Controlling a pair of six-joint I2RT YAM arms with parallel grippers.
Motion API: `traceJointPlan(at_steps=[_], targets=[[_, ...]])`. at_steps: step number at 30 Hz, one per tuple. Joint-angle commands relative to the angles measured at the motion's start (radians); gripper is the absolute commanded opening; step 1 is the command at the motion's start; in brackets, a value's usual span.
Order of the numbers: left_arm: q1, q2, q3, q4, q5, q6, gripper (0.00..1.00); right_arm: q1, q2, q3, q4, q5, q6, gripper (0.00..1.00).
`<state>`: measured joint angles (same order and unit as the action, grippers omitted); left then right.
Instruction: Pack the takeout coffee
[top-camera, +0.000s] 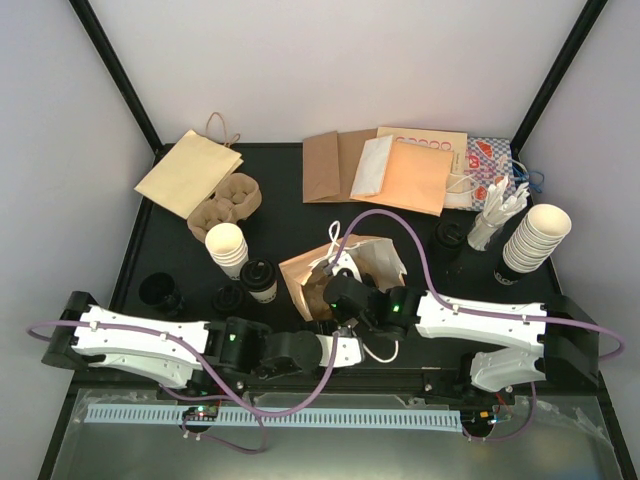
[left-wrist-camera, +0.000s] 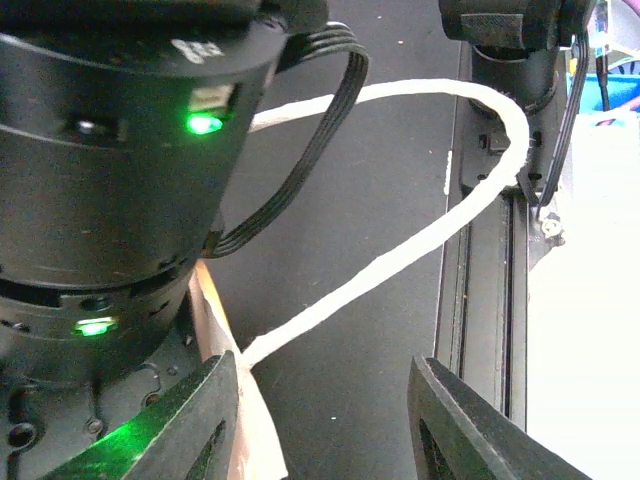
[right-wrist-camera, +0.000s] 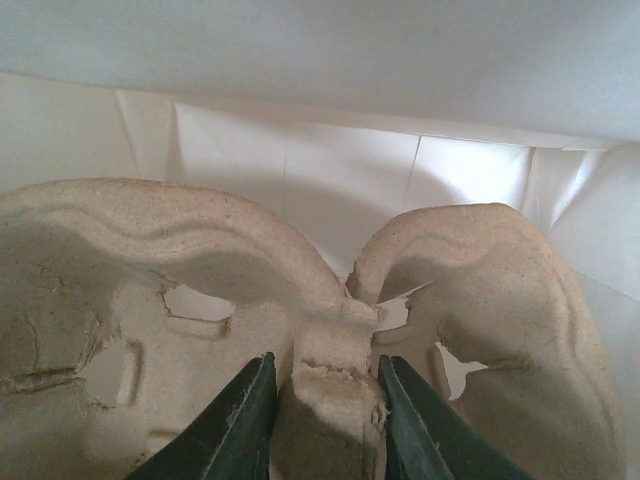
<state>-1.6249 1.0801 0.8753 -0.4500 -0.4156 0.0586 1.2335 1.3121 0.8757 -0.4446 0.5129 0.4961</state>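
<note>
Nestling inside paper bag (top-camera: 300, 280), pulp carrier (right-wrist-camera: 180, 270) in right claw (right-wrist-camera: 325, 400).

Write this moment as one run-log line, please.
right gripper: shut on pulp carrier, inside paper bag | left gripper: open near bag handle | lidded cup: outside bag
</note>
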Motion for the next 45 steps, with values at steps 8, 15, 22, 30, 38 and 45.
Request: traceJointPlan(at_steps=[8, 15, 22, 30, 38, 45], targets=[[-0.006, 0.045, 0.011, 0.117, -0.034, 0.078, 0.41, -0.004, 0.007, 0.026, -0.039, -0.018, 0.008, 0.3], [-0.006, 0.103, 0.027, 0.125, 0.015, 0.107, 0.02, -0.004, 0.012, 0.038, -0.052, -0.011, 0.007, 0.3], [-0.006, 0.114, 0.021, 0.108, 0.04, 0.097, 0.02, -0.006, 0.031, 0.068, -0.087, -0.011, 0.006, 0.3], [-0.007, 0.013, -0.023, 0.164, 0.027, 0.087, 0.11, -0.006, 0.024, 0.076, -0.102, -0.011, 0.005, 0.3], [-0.006, -0.085, -0.073, 0.196, 0.034, 0.148, 0.26, -0.006, 0.026, 0.072, -0.098, -0.02, 0.005, 0.3], [-0.005, -0.105, -0.086, 0.218, 0.004, 0.215, 0.47, -0.009, 0.028, 0.073, -0.098, -0.022, 0.001, 0.3]])
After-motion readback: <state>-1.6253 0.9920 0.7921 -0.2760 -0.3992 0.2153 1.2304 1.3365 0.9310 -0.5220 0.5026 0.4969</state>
